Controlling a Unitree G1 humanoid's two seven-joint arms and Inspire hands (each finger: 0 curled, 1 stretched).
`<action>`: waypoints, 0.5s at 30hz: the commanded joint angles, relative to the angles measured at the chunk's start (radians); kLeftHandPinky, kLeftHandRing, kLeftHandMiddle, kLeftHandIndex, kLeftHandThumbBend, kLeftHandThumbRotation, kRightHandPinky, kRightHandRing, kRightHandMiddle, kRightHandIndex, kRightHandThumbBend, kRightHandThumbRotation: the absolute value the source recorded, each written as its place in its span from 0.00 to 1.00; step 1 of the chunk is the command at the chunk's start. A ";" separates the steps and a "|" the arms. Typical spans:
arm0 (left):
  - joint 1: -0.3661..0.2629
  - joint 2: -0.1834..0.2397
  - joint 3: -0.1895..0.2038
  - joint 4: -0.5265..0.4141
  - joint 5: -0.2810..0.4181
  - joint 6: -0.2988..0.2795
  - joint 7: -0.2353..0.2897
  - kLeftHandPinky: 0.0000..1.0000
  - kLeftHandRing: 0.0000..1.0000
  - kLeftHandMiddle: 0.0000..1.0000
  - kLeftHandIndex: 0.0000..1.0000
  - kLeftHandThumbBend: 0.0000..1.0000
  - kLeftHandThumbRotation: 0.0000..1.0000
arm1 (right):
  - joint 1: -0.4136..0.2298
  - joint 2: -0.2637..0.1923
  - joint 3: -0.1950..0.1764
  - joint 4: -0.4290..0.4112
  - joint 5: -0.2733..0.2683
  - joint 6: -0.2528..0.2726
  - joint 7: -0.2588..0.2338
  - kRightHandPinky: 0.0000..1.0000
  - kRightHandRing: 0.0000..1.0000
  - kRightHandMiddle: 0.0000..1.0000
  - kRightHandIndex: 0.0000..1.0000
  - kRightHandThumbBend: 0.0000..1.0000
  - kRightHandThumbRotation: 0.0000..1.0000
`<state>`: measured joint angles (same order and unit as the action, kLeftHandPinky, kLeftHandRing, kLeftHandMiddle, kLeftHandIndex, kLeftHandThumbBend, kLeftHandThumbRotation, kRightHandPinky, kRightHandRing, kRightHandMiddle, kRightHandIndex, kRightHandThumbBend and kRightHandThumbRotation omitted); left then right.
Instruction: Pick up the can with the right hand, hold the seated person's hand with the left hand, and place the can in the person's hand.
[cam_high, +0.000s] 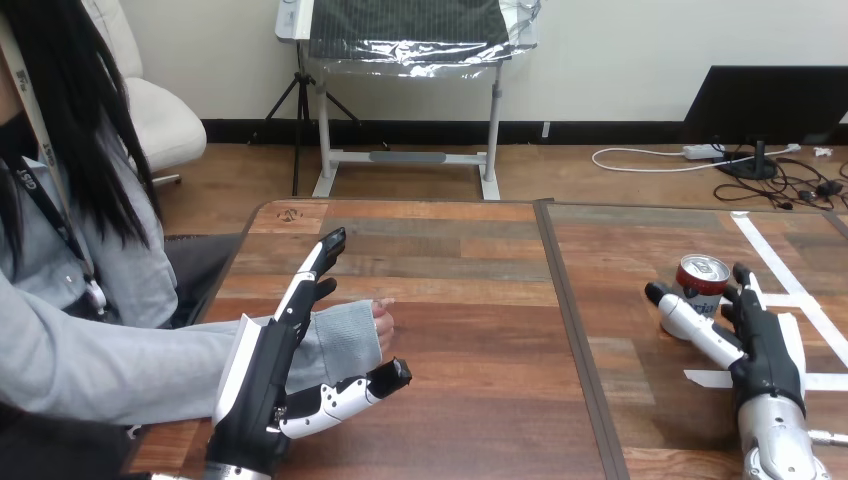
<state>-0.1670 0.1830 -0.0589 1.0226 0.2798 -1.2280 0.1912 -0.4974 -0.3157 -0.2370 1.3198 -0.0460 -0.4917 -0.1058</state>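
Sleeve (345, 338) covers most of the person's hand (384, 318); right hand (765, 345) covers base of can (703, 276).

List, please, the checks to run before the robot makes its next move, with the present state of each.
1. Can stands upright on the table: ok.
2. Right hand is at the can, thumb on one side and fingers on the other: ok.
3. Right hand is closed on the can: not ok, it is open.
4. Left hand is curled round the person's hand: not ok, it is open, in front of the grey sleeve.
5. Person's palm is turned up to receive the can: cannot tell.
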 joint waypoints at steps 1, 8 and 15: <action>-0.047 0.005 0.014 -0.014 -0.026 -0.026 -0.011 0.89 0.95 0.94 0.93 1.00 0.52 | -0.096 -0.028 0.002 -0.002 -0.003 0.010 0.004 0.92 0.96 0.95 0.99 1.00 0.45; -0.049 0.003 0.015 -0.008 -0.051 -0.032 -0.036 0.90 0.95 0.94 0.93 1.00 0.51 | -0.102 -0.031 0.006 0.001 -0.012 0.025 -0.008 0.92 0.95 0.94 0.99 1.00 0.45; -0.046 0.009 0.018 -0.016 -0.036 -0.028 -0.029 0.90 0.95 0.94 0.93 1.00 0.52 | -0.109 -0.035 0.012 0.002 -0.026 0.037 -0.016 0.89 0.94 0.94 0.98 1.00 0.45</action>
<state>-0.1671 0.1830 -0.0576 1.0226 0.2502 -1.2356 0.1614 -0.5150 -0.3234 -0.2303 1.3218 -0.0665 -0.4579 -0.1211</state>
